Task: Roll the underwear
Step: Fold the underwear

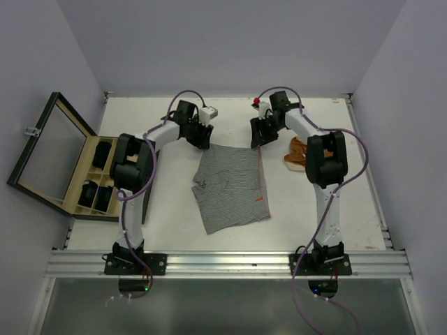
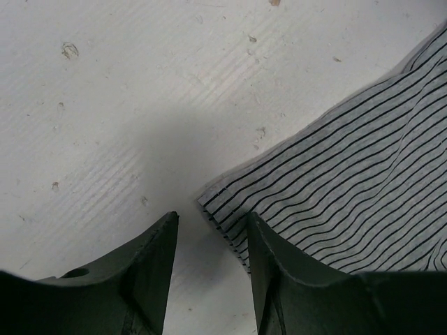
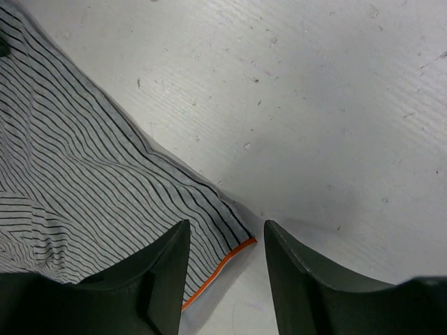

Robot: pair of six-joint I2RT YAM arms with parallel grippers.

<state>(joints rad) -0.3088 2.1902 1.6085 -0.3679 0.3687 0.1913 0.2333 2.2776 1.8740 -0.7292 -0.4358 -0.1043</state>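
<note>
Surface: a white table (image 1: 328,209), scuffed and speckled, is sitting between pale lavender walls (image 1: 230,42). At its left edge a wooden box (image 1: 78,183) is standing with its glass lid (image 1: 45,150) leaning open. The black underwear (image 1: 103,153) is lying bundled in several of its compartments. Mid-table, the grey striped underwear (image 1: 230,185) is lying spread flat, and the orange-brown underwear (image 1: 297,152) is lying crumpled beside the right arm. The left gripper (image 2: 209,218) is hovering at the striped garment's far-left corner, jaws parted and gripping nothing. The right gripper (image 3: 225,227) is straddling the far-right, orange-trimmed corner, jaws likewise parted, the cloth not pinched.
</note>
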